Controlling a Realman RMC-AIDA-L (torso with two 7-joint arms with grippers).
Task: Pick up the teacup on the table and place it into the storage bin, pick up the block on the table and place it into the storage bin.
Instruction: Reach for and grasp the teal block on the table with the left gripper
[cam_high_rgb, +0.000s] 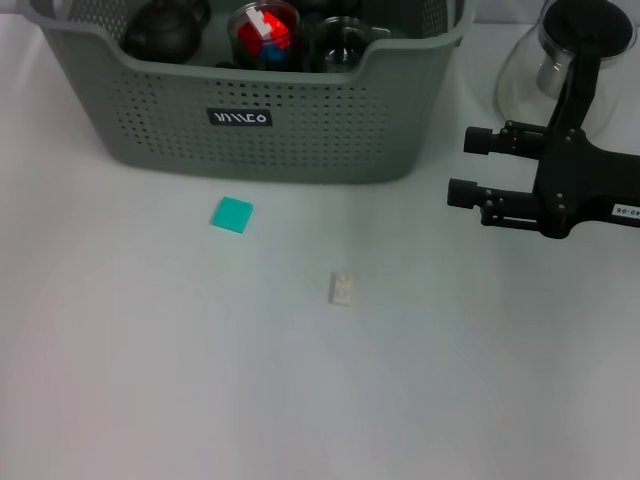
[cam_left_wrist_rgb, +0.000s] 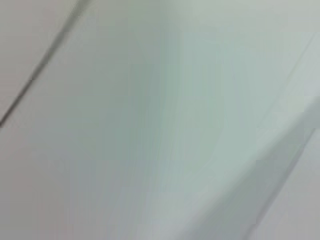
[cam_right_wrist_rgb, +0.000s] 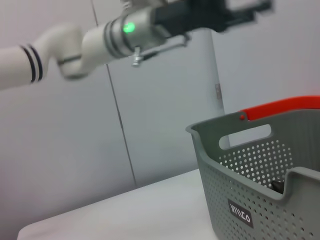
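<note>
The grey-green perforated storage bin (cam_high_rgb: 300, 125) stands at the back of the table and also shows in the right wrist view (cam_right_wrist_rgb: 260, 200). Inside it, toward the right, a clear glass teacup (cam_high_rgb: 345, 42) stands. A flat teal block (cam_high_rgb: 232, 214) lies on the table just in front of the bin. A small cream block (cam_high_rgb: 341, 289) lies nearer to me, at the middle. My right gripper (cam_high_rgb: 463, 166) hovers open and empty to the right of the bin, fingers pointing left. My left gripper (cam_right_wrist_rgb: 225, 10) is raised high above the table.
A dark teapot (cam_high_rgb: 165, 30) and a glass jar of red and blue pieces (cam_high_rgb: 266, 35) also sit in the bin. A glass teapot with a black handle (cam_high_rgb: 570, 60) stands at the back right, behind my right arm. The bin's red (cam_right_wrist_rgb: 285, 106) handle shows along its rim.
</note>
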